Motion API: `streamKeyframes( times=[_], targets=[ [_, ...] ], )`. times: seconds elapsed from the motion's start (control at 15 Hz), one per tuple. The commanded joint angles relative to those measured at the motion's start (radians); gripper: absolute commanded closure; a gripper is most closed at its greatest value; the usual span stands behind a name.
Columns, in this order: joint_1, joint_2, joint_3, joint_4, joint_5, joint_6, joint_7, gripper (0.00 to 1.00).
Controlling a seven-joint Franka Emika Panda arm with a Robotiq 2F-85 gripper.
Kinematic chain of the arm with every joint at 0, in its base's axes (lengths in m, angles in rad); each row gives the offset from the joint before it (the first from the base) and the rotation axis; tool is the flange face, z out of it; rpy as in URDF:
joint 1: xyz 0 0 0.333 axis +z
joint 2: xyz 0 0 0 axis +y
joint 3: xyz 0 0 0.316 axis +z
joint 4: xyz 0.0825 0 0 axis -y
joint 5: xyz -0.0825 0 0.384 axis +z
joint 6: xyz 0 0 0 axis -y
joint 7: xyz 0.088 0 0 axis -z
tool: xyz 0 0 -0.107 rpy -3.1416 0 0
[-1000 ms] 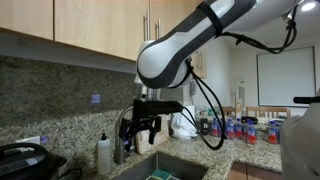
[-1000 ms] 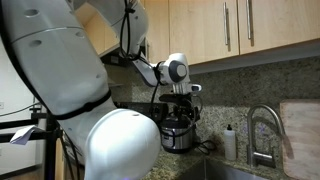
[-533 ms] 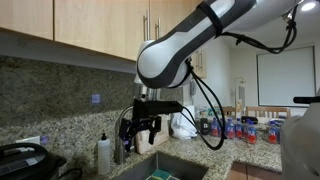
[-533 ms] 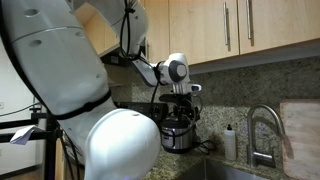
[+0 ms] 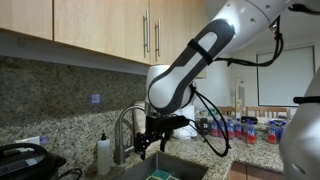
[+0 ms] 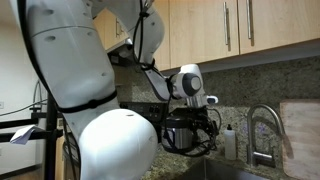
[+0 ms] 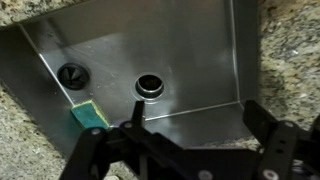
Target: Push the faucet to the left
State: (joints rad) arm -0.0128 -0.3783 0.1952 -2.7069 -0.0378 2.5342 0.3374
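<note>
1. Faucet: the brushed-steel gooseneck stands at the back edge of the sink, lower centre in an exterior view. In both exterior views it is upright and its arch rises above the soap bottle beside it.
2. Soap bottle: small and white with a dark pump top, it stands on the counter just left of the tap in this frame. From the opposite side it shows between the tap and the arm's tool.
3. Gripper: it hangs over the basin just right of the spout. It does not touch the spout.
4. In the wrist view the gripper enters from the bottom edge. Its two dark fingers are spread wide and hold nothing.
5. Sink: the stainless basin fills the middle of the wrist view. It has a round drain at centre and a loose black drain cover to the upper left.
6. Sponge: green and yellow, it lies on the basin floor at lower left, one of two loose items inside.
7. Speckled granite countertop borders the basin at upper right.
</note>
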Motion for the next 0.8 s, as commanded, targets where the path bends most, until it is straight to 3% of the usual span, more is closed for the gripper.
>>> streamKeyframes(
  times=[0.0,0.07,0.4,0.73],
  targets=[
    [0.001,0.133,0.099,-0.003,-0.054,0.115,0.194,0.0],
    [0.004,0.162,0.151,0.005,-0.054,0.124,0.262,0.0],
    [0.064,0.256,0.228,0.066,-0.185,0.113,0.58,0.0],
    [0.153,0.325,0.184,0.122,-0.156,0.062,0.571,0.0]
  ],
)
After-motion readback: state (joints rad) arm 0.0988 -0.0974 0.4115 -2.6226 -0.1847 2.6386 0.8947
